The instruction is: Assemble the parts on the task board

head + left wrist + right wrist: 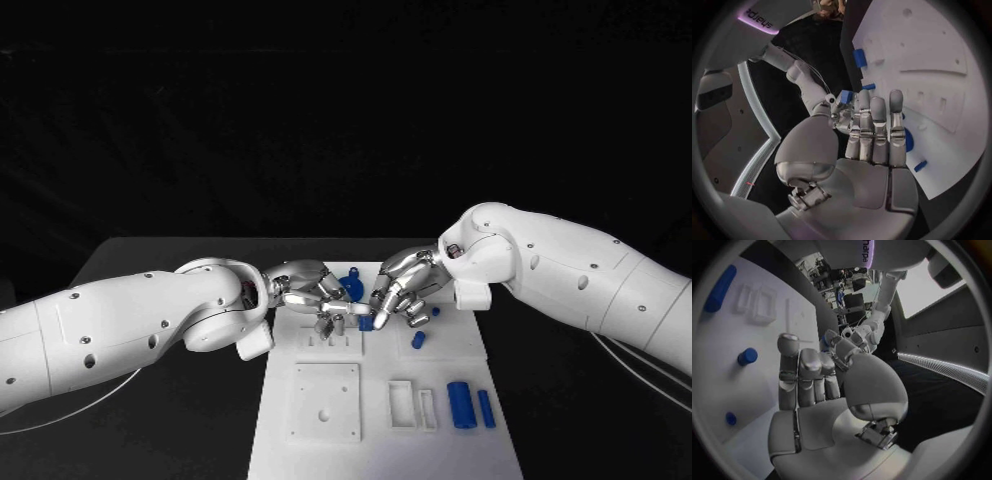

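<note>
Head view: my left hand and right hand meet fingertip to fingertip over the far half of the task board, a blue part between them. Which hand holds it, I cannot tell. Two blue cylinders lie lengthwise nearer me, right hand closer. Left wrist view shows fingers straight, together.

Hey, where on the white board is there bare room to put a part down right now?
The near end of the task board, below the square plate and the two blue cylinders, is bare. The far middle is crowded: the left hand and right hand meet there, fingers together over small blue parts.
</note>
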You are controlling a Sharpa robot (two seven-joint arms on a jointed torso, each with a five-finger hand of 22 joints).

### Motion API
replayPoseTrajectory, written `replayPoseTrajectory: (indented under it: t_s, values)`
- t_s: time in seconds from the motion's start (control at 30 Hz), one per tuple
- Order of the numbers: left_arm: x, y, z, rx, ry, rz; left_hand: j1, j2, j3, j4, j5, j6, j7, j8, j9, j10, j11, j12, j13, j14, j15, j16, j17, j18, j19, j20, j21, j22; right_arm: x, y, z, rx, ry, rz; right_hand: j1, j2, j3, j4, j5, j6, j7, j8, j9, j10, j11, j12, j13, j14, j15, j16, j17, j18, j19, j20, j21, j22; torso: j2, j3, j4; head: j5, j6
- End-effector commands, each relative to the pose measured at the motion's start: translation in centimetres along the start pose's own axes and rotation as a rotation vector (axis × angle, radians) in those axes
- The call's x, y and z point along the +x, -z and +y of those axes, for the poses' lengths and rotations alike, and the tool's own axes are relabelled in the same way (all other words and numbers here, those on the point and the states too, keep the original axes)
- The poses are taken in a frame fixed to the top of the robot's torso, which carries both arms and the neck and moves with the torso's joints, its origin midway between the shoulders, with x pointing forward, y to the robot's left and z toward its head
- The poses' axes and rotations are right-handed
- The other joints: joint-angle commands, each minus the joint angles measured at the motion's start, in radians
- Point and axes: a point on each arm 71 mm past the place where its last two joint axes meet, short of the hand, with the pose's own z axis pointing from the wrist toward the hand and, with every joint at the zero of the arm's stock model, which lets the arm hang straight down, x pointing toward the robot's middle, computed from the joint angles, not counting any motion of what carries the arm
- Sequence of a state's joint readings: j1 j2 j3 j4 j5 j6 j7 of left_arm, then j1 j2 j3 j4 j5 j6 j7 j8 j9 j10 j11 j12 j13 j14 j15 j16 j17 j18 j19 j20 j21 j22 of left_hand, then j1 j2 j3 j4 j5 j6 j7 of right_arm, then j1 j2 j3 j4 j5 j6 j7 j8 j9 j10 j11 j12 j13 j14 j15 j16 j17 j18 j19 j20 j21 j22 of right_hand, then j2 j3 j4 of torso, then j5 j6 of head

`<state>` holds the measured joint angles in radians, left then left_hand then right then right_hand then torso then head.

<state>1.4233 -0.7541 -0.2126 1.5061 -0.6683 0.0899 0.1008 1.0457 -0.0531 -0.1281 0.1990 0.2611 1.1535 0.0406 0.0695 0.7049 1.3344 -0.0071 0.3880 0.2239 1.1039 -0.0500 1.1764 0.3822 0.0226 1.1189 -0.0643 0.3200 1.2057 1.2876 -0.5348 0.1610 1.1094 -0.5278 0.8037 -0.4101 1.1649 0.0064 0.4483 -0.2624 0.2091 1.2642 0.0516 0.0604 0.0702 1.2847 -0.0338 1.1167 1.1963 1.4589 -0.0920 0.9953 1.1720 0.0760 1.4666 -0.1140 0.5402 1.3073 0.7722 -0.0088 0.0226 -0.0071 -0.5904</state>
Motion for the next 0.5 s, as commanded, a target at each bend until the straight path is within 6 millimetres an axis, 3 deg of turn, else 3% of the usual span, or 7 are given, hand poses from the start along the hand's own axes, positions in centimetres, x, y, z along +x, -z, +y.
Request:
replayPoseTrajectory:
  t_s: [0.03, 0.07, 0.17, 0.33, 0.5]
  values:
    - [0.35, -0.13, -0.34, 0.017, 0.01, 0.03, 0.005, 0.022, -0.011, -0.027, 0.044, -0.002, 0.001, -0.003, 0.001, -0.005, 0.001, -0.003, 0.0, -0.002, 0.004, -0.004, 0.001, -0.009, 0.01, -0.001, -0.02, 0.016, 0.13, -0.12, 0.06, 0.003, 0.014, 0.018, 0.0, 0.01, -0.002, -0.004, 0.002, 0.005, 0.0, 0.004, 0.002, -0.008, -0.001, 0.005, 0.0, -0.009, 0.0, 0.003, 0.001, -0.012, 0.023, 0.001, 0.002, 0.063, 0.0, -0.0001, -0.0003, 0.0, -0.001]
    - [0.38, -0.13, -0.35, 0.016, 0.01, 0.033, 0.009, 0.026, -0.014, -0.034, 0.071, -0.001, 0.0, -0.003, 0.002, -0.005, 0.001, -0.003, 0.0, -0.002, 0.004, -0.004, 0.001, -0.009, 0.011, -0.001, -0.022, 0.019, 0.12, -0.14, 0.06, 0.004, 0.015, 0.017, 0.0, 0.01, -0.002, -0.004, 0.002, 0.005, 0.0, 0.004, 0.002, -0.008, -0.001, 0.005, 0.0, -0.009, 0.0, 0.003, 0.001, -0.012, 0.023, 0.001, 0.002, 0.063, 0.0, 0.0, -0.0002, 0.0, -0.001]
    - [0.43, -0.14, -0.34, 0.015, 0.011, 0.039, 0.02, 0.045, -0.037, -0.061, 0.11, -0.001, -0.001, -0.003, 0.003, -0.004, 0.0, -0.002, 0.001, -0.002, 0.003, -0.003, 0.002, -0.01, 0.016, -0.002, -0.035, 0.033, 0.06, -0.18, 0.03, 0.008, 0.019, 0.013, 0.0, 0.01, -0.002, -0.004, 0.002, 0.005, 0.0, 0.004, 0.002, -0.008, -0.001, 0.005, 0.0, -0.009, 0.0, 0.003, 0.001, -0.012, 0.023, 0.001, 0.002, 0.063, 0.0, 0.0004, 0.0, 0.0, -0.001]
    - [0.42, -0.23, -0.29, 0.011, 0.011, 0.045, 0.029, 0.067, -0.064, -0.093, 0.117, -0.002, -0.001, -0.003, -0.003, -0.005, 0.0, -0.004, 0.0, -0.002, 0.003, -0.004, 0.001, -0.01, 0.027, -0.002, -0.065, 0.058, -0.02, -0.22, 0.0, 0.01, 0.02, 0.009, 0.001, 0.01, -0.003, -0.004, 0.002, 0.005, 0.001, 0.004, 0.002, -0.009, -0.001, 0.005, 0.001, -0.009, 0.001, 0.003, 0.002, -0.012, 0.022, 0.001, 0.004, 0.063, 0.0, 0.0003, -0.0006, 0.001, -0.002]
    - [0.43, -0.37, -0.23, 0.008, 0.01, 0.05, 0.037, 0.073, -0.062, -0.097, 0.118, -0.001, -0.001, -0.003, -0.003, -0.004, 0.0, -0.004, 0.0, -0.002, 0.003, -0.004, 0.001, -0.011, 0.028, -0.002, -0.069, 0.063, -0.04, -0.29, 0.03, 0.011, 0.02, 0.008, 0.001, 0.01, -0.003, -0.004, 0.002, 0.005, 0.001, 0.004, 0.002, -0.009, -0.001, 0.005, 0.001, -0.009, 0.001, 0.003, 0.002, -0.012, 0.022, 0.001, 0.004, 0.063, 0.001, 0.0004, -0.0012, 0.001, -0.002]
